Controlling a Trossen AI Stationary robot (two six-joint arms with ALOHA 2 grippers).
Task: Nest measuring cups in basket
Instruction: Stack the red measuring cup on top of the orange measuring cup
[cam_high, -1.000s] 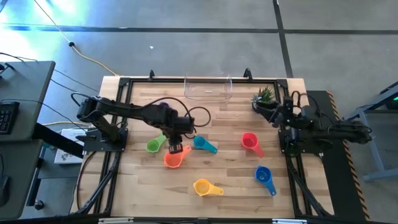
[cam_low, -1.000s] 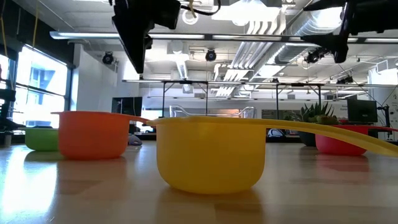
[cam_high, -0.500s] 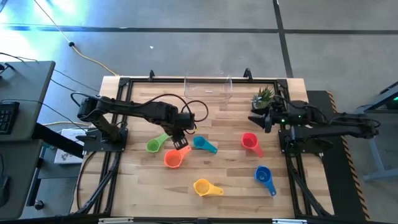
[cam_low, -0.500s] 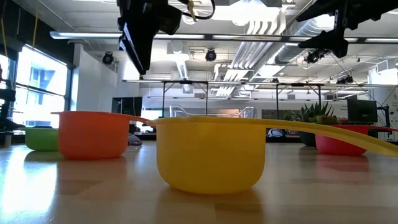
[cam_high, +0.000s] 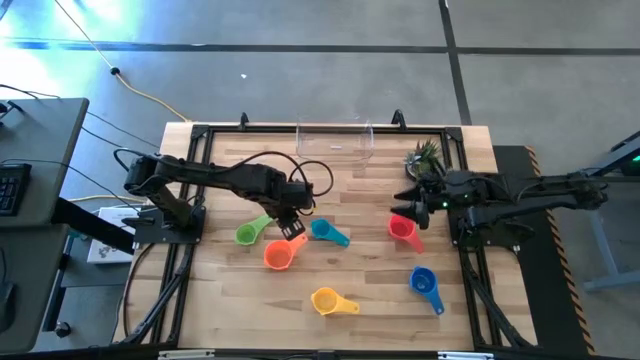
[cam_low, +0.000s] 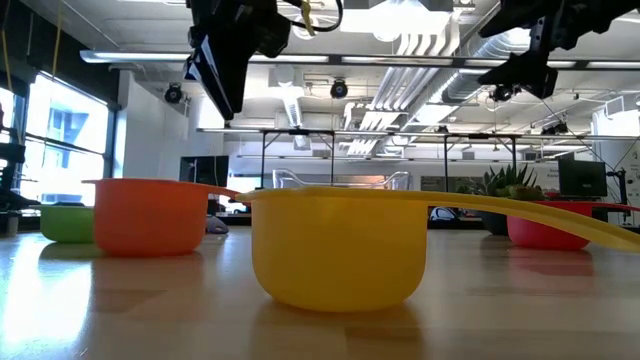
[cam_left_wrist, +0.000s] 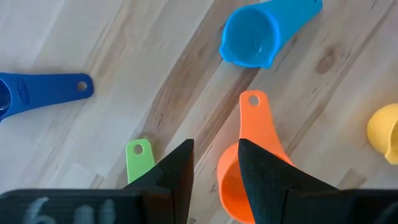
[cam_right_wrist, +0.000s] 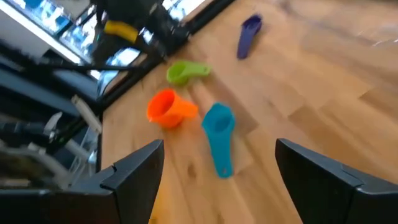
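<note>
Above the orange cup (cam_high: 277, 256), left gripper (cam_high: 291, 230) part-spread (empty); right gripper (cam_high: 405, 207) wide.

Glossy plastic yellow cup (cam_low: 338, 250) on smooth wooden table (cam_low: 520, 310)

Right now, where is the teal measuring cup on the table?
In the high view, the teal measuring cup lies near the table's middle, between the orange cup and the red cup.

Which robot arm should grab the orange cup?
The left. Its gripper hangs empty right over the orange cup, beside the handle. The right gripper is open too, but hovers across the table above the red cup.
</note>
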